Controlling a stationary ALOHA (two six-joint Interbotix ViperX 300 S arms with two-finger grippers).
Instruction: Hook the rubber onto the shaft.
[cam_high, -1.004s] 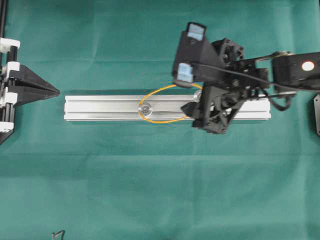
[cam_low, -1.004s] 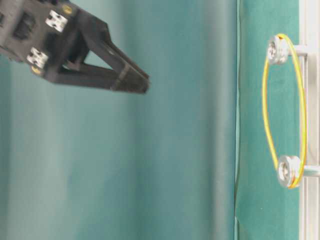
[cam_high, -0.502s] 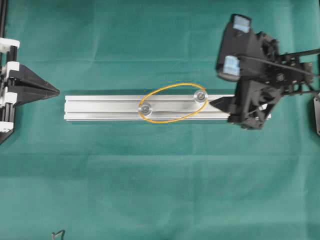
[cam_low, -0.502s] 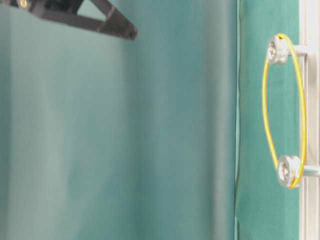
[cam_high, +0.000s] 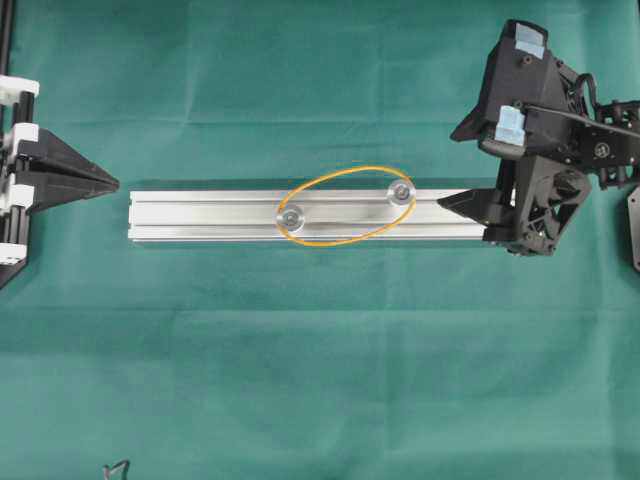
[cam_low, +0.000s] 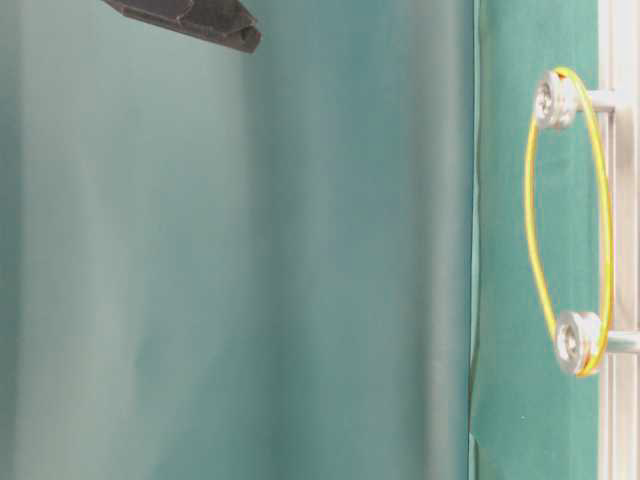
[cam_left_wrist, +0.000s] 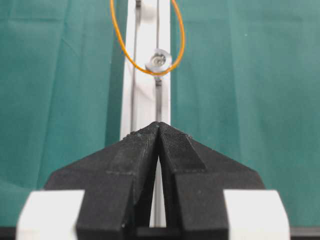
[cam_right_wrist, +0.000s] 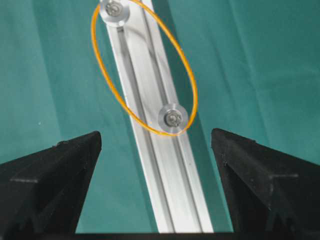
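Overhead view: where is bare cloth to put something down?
Bare cloth lies below the rail, and above it, between the left fingers and the right fingers. The band and both pegs crowd mid-rail.

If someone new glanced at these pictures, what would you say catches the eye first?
The orange rubber band, looped around two round-headed shafts, the left one and the right one, on the silver rail lying across the middle of the green cloth. Next, the black right gripper at the rail's right end, open and empty. The left gripper sits shut off the rail's left end.
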